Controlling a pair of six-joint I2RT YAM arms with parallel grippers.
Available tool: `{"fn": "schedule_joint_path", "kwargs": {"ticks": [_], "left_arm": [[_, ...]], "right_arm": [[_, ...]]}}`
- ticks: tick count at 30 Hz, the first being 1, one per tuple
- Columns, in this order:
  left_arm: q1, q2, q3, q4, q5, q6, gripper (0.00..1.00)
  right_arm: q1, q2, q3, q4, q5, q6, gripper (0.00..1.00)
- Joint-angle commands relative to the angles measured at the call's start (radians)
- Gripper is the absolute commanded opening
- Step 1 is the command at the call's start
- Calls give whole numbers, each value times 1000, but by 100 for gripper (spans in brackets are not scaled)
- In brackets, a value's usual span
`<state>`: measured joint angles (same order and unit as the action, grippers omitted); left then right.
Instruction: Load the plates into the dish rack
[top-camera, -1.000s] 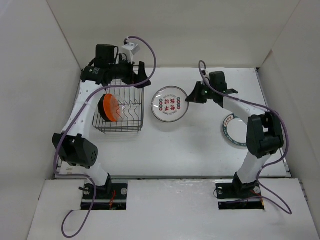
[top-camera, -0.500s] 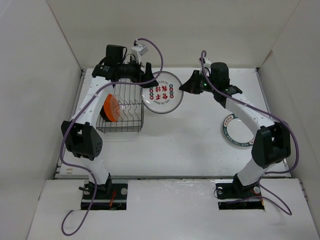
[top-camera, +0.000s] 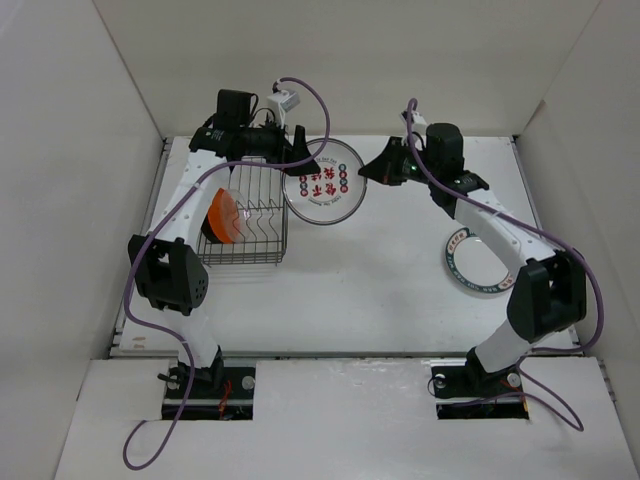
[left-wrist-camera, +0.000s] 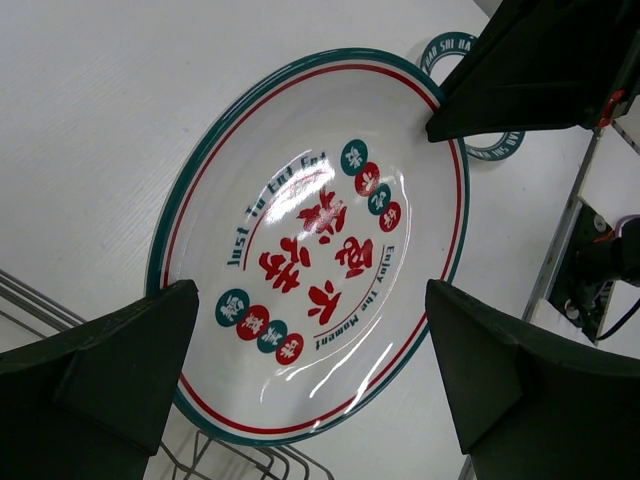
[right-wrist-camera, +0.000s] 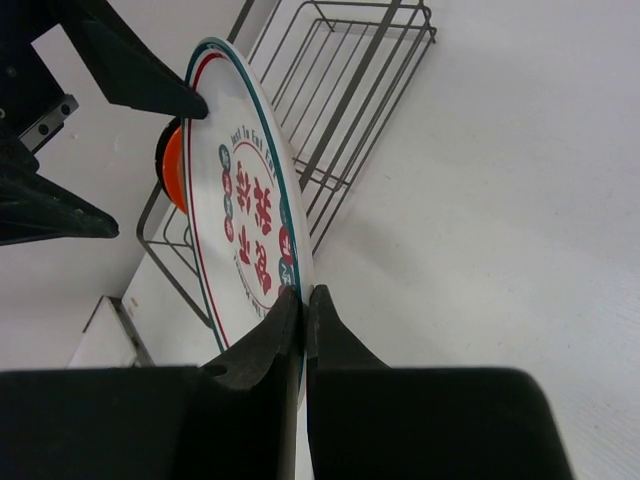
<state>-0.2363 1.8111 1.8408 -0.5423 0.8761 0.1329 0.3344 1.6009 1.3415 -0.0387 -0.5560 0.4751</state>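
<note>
My right gripper (top-camera: 366, 172) (right-wrist-camera: 303, 300) is shut on the rim of the white plate with red characters (top-camera: 323, 183) (right-wrist-camera: 245, 210) and holds it tilted in the air, just right of the dish rack (top-camera: 246, 228) (right-wrist-camera: 345, 95). My left gripper (top-camera: 300, 152) (left-wrist-camera: 315, 385) is open at the plate's (left-wrist-camera: 320, 240) far left rim, and one of its fingers (right-wrist-camera: 150, 85) reaches that rim. An orange plate (top-camera: 223, 215) (right-wrist-camera: 171, 170) stands in the rack with a dark plate (top-camera: 203, 226) behind it. I cannot make out the clear glass plate.
The larger white plate with the green patterned rim (top-camera: 472, 265) (left-wrist-camera: 452, 45) lies flat on the table at the right, partly under my right arm. The rack's right slots hold nothing. White walls close in the table on three sides.
My right gripper has lifted the red-character plate off the table and carried it left and back toward the rack. My left gripper has swung right to meet the plate's rim.
</note>
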Motion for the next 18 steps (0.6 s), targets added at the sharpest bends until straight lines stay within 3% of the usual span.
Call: {"fn": "schedule_joint_path", "kwargs": {"ticks": [1,8,18], "left_arm": [[3,-22,44,16,15,34,97],[28,-78,44,42,-35,34,100],[51,-64,15,84,-54,14,100]], "right_arm": [[-12,-79,5,109,-9,13,0],[-43,-128,-27,76,108,13,0],[-64,-177,-27,45,24,-7,0]]}}
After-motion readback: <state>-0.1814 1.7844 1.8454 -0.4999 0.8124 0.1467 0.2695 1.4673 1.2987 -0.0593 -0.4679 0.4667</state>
